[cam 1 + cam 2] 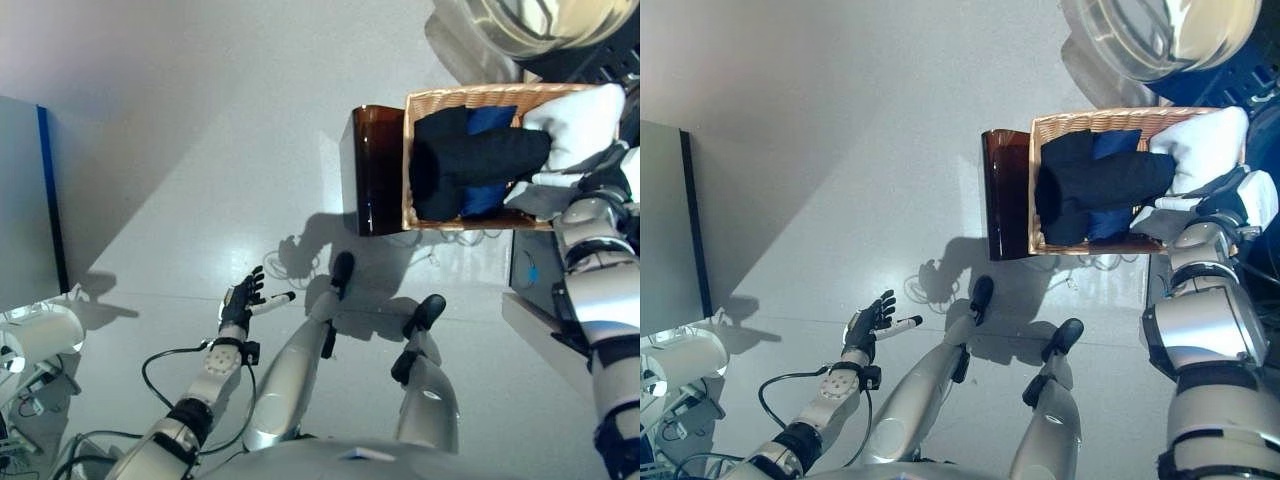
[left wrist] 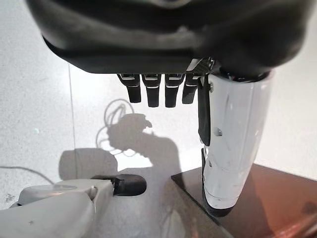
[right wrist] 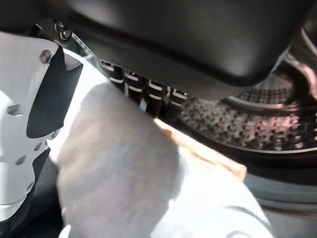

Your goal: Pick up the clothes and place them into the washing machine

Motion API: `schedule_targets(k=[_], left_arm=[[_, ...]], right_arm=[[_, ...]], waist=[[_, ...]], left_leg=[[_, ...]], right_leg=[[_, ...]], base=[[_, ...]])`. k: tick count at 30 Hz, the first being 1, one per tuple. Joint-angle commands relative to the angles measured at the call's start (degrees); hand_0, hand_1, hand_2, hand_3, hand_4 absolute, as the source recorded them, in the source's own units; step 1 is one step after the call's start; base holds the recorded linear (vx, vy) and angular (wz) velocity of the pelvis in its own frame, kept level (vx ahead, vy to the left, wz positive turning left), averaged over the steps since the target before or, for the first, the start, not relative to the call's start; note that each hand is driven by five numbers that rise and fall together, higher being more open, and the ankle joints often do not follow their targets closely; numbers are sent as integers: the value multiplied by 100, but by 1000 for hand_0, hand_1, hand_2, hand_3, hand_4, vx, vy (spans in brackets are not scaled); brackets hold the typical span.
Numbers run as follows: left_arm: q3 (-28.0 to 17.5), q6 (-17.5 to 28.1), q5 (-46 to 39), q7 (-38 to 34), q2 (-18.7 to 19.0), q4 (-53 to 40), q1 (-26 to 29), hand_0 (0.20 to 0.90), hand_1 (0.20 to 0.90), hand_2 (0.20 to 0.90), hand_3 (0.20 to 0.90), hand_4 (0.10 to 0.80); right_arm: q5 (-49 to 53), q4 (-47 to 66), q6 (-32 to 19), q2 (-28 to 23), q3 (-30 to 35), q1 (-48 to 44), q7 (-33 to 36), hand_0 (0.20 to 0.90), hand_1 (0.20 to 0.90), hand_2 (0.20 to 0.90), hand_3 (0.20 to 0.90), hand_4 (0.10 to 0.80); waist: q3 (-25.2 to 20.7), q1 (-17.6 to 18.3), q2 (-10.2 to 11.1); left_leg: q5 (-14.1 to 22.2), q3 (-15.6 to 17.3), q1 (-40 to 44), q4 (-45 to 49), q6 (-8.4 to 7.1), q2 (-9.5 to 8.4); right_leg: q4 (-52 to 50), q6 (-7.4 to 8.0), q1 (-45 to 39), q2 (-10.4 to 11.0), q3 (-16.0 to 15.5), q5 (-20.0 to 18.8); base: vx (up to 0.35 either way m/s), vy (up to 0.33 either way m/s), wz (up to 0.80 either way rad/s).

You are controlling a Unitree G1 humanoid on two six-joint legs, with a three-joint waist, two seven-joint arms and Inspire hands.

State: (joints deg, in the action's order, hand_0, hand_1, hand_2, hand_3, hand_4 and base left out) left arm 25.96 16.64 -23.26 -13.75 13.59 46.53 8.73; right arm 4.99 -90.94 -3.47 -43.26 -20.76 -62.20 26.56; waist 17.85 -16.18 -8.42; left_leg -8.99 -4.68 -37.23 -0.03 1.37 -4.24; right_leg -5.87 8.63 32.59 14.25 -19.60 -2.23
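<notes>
A wicker basket (image 1: 480, 95) stands on a dark brown stand (image 1: 375, 170). It holds a black garment (image 1: 480, 160), a blue one (image 1: 490, 118) and a white garment (image 1: 585, 120) at its right end. My right hand (image 1: 600, 180) is at that end, fingers (image 3: 148, 89) open against the white garment (image 3: 119, 163) with the thumb on the other side. The washing machine's round glass door (image 1: 520, 25) is just beyond the basket, and its perforated drum (image 3: 257, 119) shows past the hand. My left hand (image 1: 240, 300) hangs open over the floor at the lower left, holding nothing.
A grey panel with a blue edge (image 1: 25, 200) stands at the left. A white cylindrical device (image 1: 40, 340) lies on the floor at the lower left. Pale floor (image 1: 200, 150) stretches between the panel and the stand.
</notes>
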Motion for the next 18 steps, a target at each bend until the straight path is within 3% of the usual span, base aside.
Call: schedule_targets(k=[1, 2, 3, 4, 6, 18], left_arm=[[4, 252, -85, -129, 260, -266, -203, 900, 900, 900, 900, 800], [11, 261, -108, -137, 263, -296, -196, 900, 900, 900, 900, 800], [3, 276, -147, -123, 251, -357, -216, 900, 900, 900, 900, 800], [-13, 277, -172, -119, 249, -383, -230, 900, 900, 900, 900, 800], [-52, 273, -231, -131, 247, -426, -266, 900, 900, 900, 900, 800], [-114, 253, -245, -143, 296, -378, -398, 900, 900, 900, 900, 800]], right_arm=[[-198, 88, -12, -780, -622, -586, 254, 647, 647, 647, 647, 620], [-212, 87, -7, -794, -661, -644, 257, 540, 540, 540, 540, 543], [-273, 90, 11, -789, -720, -675, 250, 510, 510, 510, 510, 522], [-277, 90, 19, -783, -732, -682, 241, 359, 359, 359, 359, 414], [-286, 97, 27, -754, -757, -698, 255, 200, 200, 200, 200, 300], [-288, 102, 79, -439, -696, -614, 332, 200, 200, 200, 200, 300]], waist=[[3, -125, -46], [22, -122, -64], [35, -131, -101], [33, -131, -108], [32, -136, -122], [29, -72, -203]], left_leg=[[530, 134, -440, 660, -348, -186], [525, 143, -470, 665, -347, -190], [502, 134, -514, 664, -347, -189], [493, 131, -520, 652, -344, -184], [473, 122, -530, 629, -344, -178], [475, 144, -484, 710, -350, -127]], right_leg=[[27, 129, -606, 137, 98, 44], [3, 130, -559, 146, 99, 39], [-13, 120, -507, 146, 119, 43], [-20, 118, -488, 138, 119, 48], [-34, 109, -455, 124, 130, 63], [-279, 51, -308, 128, 234, 169]], base=[[5, 21, 3], [-4, 22, 6], [-1, 19, 5], [0, 0, 0], [0, 0, 0], [-5, 3, -3]])
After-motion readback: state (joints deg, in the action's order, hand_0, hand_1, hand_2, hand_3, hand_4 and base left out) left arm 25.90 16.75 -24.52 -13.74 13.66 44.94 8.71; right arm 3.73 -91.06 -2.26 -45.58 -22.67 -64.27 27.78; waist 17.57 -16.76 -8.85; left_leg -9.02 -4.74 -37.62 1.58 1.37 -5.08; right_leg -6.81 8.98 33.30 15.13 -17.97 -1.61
